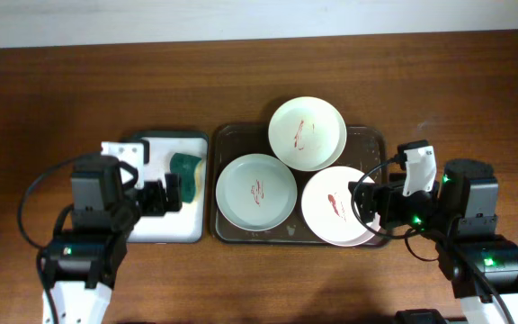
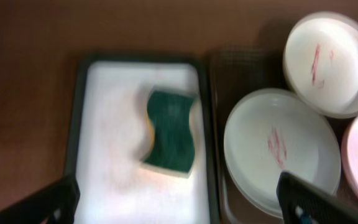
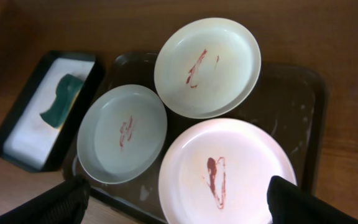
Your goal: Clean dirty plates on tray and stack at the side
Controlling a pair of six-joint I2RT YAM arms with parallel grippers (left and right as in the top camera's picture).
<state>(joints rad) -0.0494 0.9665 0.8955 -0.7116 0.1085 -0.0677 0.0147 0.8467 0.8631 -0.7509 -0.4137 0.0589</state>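
Note:
Three plates lie on the dark tray [image 1: 226, 135], each with red sauce streaks: a white plate [image 1: 308, 133] at the back, a pale mint plate [image 1: 255, 192] at front left, a pinkish-white plate [image 1: 331, 206] at front right. My right gripper [image 1: 364, 205] is open, over the pinkish plate's right edge; in the right wrist view its fingers [image 3: 179, 202] straddle that plate [image 3: 225, 171]. My left gripper [image 1: 171, 193] is open and empty over the small white tray, beside the green sponge [image 1: 185, 171], with its fingers [image 2: 179, 199] wide apart in the left wrist view.
The small black-rimmed white tray [image 1: 151, 229] stands left of the dark tray. Bare wood tabletop [image 1: 61, 99] lies all around. The table's back edge meets a pale wall [image 1: 241, 18].

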